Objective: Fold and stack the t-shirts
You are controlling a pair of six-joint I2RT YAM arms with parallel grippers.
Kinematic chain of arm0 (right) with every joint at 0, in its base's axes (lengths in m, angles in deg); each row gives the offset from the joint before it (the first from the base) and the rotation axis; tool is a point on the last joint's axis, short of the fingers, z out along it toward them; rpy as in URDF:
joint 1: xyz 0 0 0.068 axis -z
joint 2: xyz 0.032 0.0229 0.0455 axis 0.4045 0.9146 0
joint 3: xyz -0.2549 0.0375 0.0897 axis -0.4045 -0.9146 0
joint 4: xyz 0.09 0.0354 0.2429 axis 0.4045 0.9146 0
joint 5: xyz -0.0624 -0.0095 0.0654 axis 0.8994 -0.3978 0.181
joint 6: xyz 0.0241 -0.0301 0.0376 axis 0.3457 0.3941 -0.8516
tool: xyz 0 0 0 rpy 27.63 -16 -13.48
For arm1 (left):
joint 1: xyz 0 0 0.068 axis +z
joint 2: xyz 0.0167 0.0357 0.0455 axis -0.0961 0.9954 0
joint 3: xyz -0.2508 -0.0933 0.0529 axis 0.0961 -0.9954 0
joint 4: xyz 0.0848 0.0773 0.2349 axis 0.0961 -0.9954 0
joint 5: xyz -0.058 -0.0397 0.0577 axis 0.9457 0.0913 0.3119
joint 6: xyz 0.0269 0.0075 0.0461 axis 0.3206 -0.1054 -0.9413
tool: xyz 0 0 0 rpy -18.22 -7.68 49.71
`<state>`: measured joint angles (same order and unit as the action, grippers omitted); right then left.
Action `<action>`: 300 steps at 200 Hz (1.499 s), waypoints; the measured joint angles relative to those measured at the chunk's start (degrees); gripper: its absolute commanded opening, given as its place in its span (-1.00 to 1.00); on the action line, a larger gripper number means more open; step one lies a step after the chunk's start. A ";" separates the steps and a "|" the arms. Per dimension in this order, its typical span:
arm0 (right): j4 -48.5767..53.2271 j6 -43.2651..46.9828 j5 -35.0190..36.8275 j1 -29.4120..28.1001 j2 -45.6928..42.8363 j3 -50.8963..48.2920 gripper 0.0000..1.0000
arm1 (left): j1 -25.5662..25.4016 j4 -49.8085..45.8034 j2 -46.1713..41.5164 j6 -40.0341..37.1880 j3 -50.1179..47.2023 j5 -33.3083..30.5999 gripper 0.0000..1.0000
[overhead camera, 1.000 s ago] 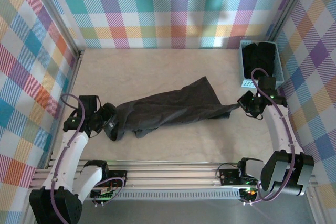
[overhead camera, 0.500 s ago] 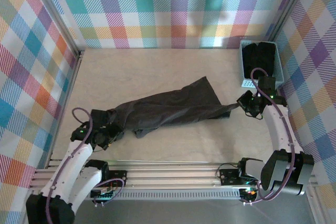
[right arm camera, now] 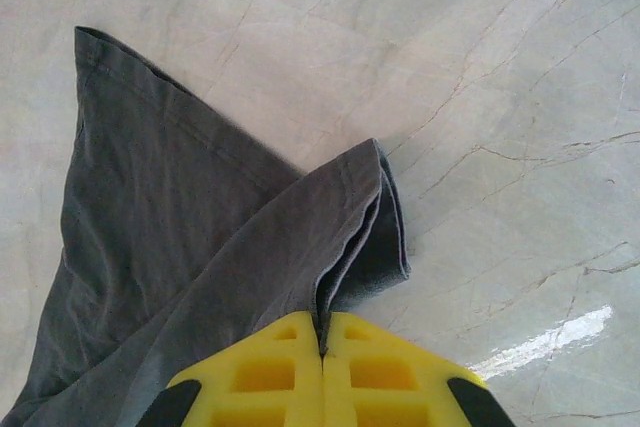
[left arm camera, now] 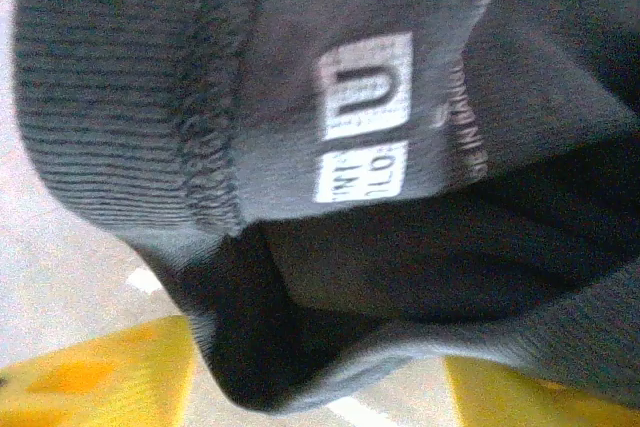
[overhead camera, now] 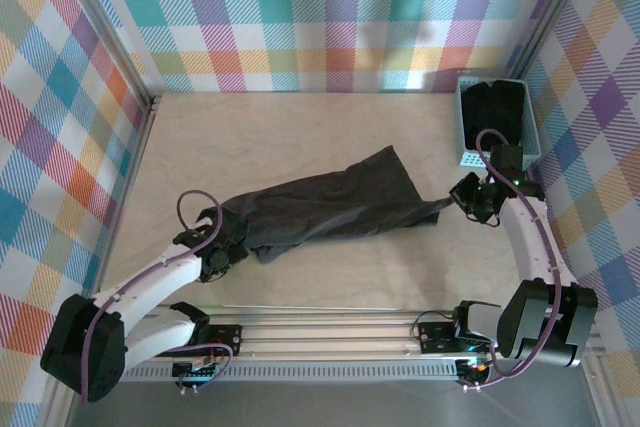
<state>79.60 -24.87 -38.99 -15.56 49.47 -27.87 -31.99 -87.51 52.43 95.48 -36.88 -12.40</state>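
Holding one dark t-shirt [overhead camera: 330,209], which lies strung out as a rumpled band across the middle of the table [overhead camera: 300,137], collar end on my left and hem end on my right. Right gripper [right arm camera: 322,347] is fully pinched on a doubled-over hem edge, jaws together with fabric coming out between them. Left gripper [left arm camera: 315,377] sits over the ribbed collar [left arm camera: 130,97], white neck label [left arm camera: 365,82] facing my camera. Its yellow fingers [left arm camera: 100,372] stand apart on either side of the collar fold, and bare tabletop shows beside one of them, so I judge nothing is gripped there yet. Fabric reads as thin soft cotton: light and limp, it sags and bunches and won't keep a shape unless pulled taut between two holds. It isn't slippery or fragile. The collar rib is thicker and stitched, so it makes a good bite point, but I need to take both layers or the shirt opens up. The best holds are the collar or shoulder seam on one side and the hem on the other. More dark shirts [overhead camera: 500,107] sit in the light blue basket [overhead camera: 465,142] at the far right corner, well apart.
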 measured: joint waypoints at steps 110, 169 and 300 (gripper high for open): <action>-2.58 0.02 -5.53 0.00 -3.69 4.20 -1.00 | 2.75 3.74 -12.33 -6.32 12.39 1.73 -1.00; -3.43 0.02 -6.95 0.00 -15.21 17.05 -1.00 | 4.20 1.09 -23.30 -7.21 29.62 5.22 -1.00; -9.86 -1.31 -2.03 -0.07 -2.12 44.41 -1.00 | 9.20 0.20 -6.25 -9.46 65.64 3.76 -1.00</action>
<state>69.74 -26.18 -41.02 -15.63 47.35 16.54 -22.79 -87.31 46.18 86.02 28.76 -8.64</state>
